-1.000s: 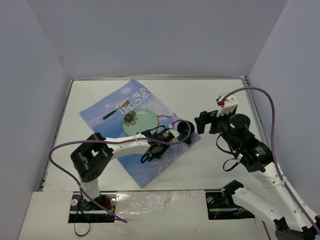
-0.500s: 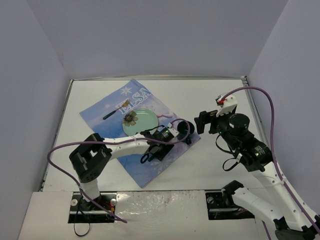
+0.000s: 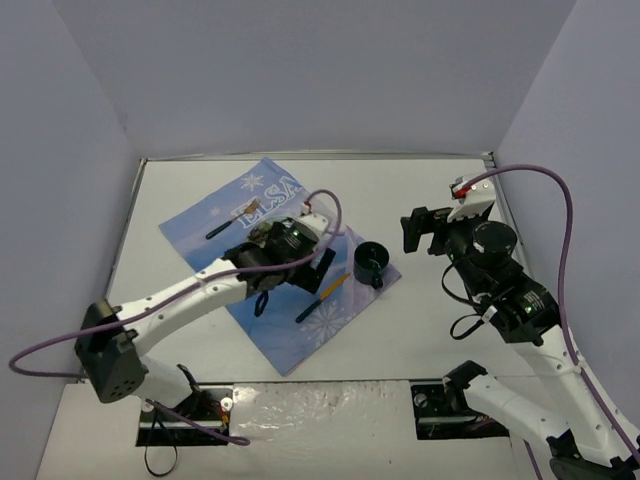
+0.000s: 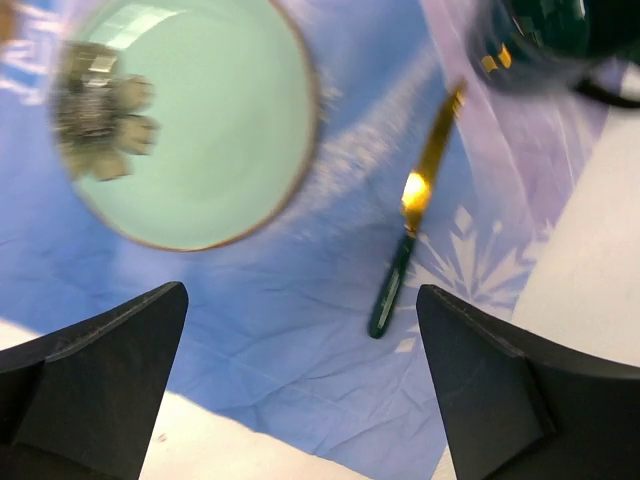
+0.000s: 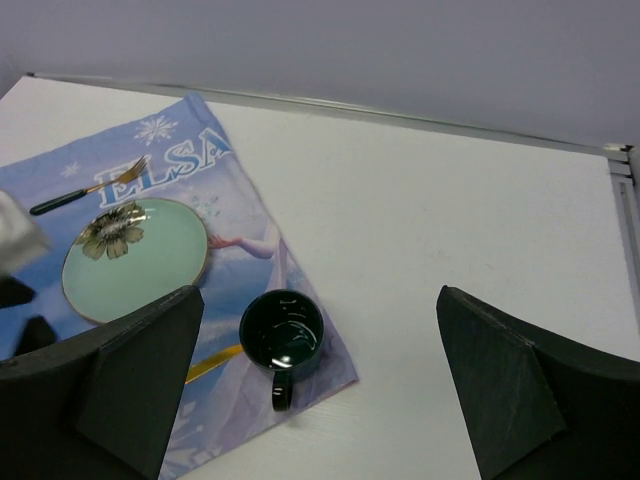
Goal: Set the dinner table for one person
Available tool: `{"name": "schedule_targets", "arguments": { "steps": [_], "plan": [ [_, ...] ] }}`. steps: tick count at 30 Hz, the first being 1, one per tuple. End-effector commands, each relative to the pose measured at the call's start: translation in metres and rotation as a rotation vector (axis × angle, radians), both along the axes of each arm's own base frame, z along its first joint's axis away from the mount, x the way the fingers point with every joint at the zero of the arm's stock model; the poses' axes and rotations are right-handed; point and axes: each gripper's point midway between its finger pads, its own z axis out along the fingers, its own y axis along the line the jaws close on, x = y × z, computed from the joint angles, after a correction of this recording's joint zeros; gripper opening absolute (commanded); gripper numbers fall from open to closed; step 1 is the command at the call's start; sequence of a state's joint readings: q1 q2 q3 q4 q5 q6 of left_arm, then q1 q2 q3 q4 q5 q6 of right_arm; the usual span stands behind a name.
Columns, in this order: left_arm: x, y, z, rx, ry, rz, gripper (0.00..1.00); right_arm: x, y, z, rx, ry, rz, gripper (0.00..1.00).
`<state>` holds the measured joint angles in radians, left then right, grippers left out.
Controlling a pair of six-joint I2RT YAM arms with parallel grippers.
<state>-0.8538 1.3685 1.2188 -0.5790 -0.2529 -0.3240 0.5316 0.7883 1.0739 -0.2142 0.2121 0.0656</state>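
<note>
A: How many pieces are out?
B: One plate (image 5: 135, 258), one mug (image 5: 282, 335), one knife (image 4: 412, 215) and one fork (image 5: 90, 187), all on one cloth (image 3: 290, 335) spread on the white dinner table (image 3: 430, 185).
A: And the grippers?
B: Two. The left gripper (image 4: 300, 295) is over the cloth by the plate and the right gripper (image 3: 412, 231) is over bare table, both spread wide and holding nothing

mug (image 5: 282, 335): on cloth (image 5: 255, 245) corner | plate (image 5: 140, 275): beside mug | fork (image 5: 90, 187): beyond plate

Plain pale grey-lavender walls (image 3: 300, 70) on three sides; even diffuse light.
</note>
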Motion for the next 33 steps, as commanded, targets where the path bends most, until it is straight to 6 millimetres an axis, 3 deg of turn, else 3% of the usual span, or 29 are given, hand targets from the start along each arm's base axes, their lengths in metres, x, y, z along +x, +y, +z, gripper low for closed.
{"name": "schedule_targets", "arguments": {
  "steps": [1, 4, 8, 14, 24, 33],
  "plan": [
    [0.001, 0.088, 0.059, -0.048, -0.114, 0.304, 0.97, 0.003, -0.033, 0.041, 0.008, -0.119, -0.171, 1.00],
    [-0.011, 0.148, 0.078, -0.057, -0.179, 0.468, 0.97, 0.002, -0.046, 0.040, -0.006, -0.123, -0.232, 1.00],
    [-0.039, 0.204, 0.086, -0.076, -0.239, 0.619, 0.97, 0.002, -0.057, 0.033, -0.003, -0.112, -0.303, 1.00],
    [-0.078, 0.250, 0.081, -0.087, -0.313, 0.759, 0.97, -0.002, -0.075, 0.011, 0.023, -0.089, -0.412, 1.00],
    [-0.106, 0.272, 0.064, -0.161, -0.398, 0.827, 0.97, -0.026, -0.106, -0.002, 0.101, -0.138, -0.541, 1.00],
    [-0.109, 0.277, 0.062, -0.174, -0.432, 0.842, 0.97, -0.029, -0.105, -0.011, 0.106, -0.135, -0.527, 1.00]
  ]
}}
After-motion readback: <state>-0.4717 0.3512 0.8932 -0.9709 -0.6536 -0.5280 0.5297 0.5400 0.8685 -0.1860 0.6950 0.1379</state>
